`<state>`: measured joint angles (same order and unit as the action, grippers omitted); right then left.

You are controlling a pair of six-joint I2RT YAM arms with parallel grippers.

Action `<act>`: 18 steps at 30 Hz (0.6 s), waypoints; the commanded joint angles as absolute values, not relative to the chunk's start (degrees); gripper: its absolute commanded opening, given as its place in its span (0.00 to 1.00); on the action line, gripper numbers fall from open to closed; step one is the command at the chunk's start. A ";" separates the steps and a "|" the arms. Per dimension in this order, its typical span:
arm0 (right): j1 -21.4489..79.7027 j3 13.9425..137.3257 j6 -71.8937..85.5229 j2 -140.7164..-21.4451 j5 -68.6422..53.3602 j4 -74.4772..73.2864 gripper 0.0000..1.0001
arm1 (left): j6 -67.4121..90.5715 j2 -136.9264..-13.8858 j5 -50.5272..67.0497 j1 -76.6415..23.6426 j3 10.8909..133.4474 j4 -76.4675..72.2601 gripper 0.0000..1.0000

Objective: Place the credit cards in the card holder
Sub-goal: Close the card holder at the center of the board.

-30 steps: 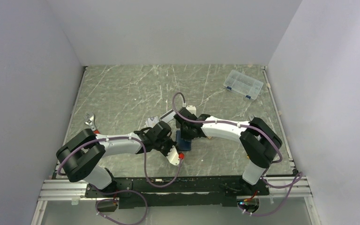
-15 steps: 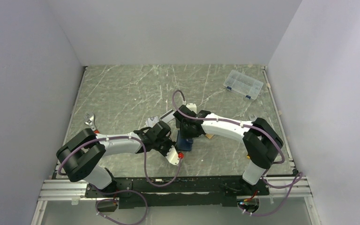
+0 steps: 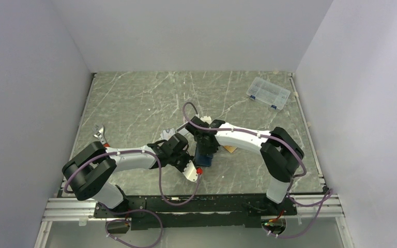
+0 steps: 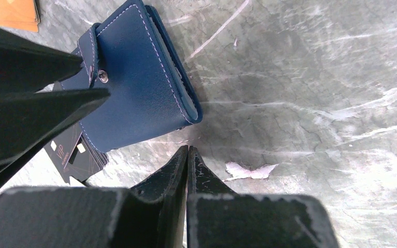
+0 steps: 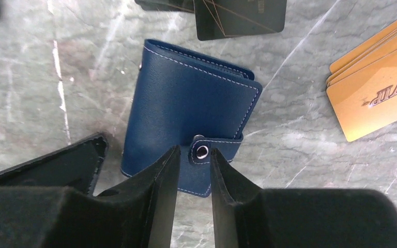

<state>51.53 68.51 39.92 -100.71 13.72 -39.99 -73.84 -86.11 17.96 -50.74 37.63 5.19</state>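
Now, on the left, the left claw (image 4: 187,152) is squeezed shut with nothing in it. Its tip is down near the table (image 4: 315,103), just beside the bottom edge of the card holder (image 4: 134,88). I think it is there like a little wall, to stop the holder from sliding.

In the middle, between the two arms, the card holder lies flat on the table. It is folded closed, and its snap tab (image 5: 202,151) is buttoned over the front. Some black cards (image 4: 77,152) lie just beyond one edge of it.

Next comes the right claw (image 5: 194,150). Its two fingers stand a little apart, one on each side of the snap tab, and it holds nothing. The view is too close to tell if the tips touch the leather or hang just above it.

To the right of the holder, apart from it, a small pile of orange-gold cards (image 5: 377,82) lies on the table. No card is on its way in yet.

So the step in hand is opening the holder. The next move, I think, needs the right claw to pinch the tab and pull it up so the snap pops. The pull should be gentle, while the left claw blocks the holder from lifting or scooting away. Only then can a card be picked up and slid inside.
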 commanded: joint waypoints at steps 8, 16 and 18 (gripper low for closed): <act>52.08 72.05 38.84 -102.62 14.44 -44.59 0.32 | -72.98 -86.31 19.42 -50.60 39.35 5.43 0.08; 52.15 72.53 38.93 -102.13 15.37 -44.47 0.06 | -72.73 -86.22 19.52 -50.54 39.47 6.12 0.08; 52.13 72.65 39.01 -102.05 15.40 -44.71 0.02 | -72.77 -86.22 19.53 -50.58 39.46 6.22 0.08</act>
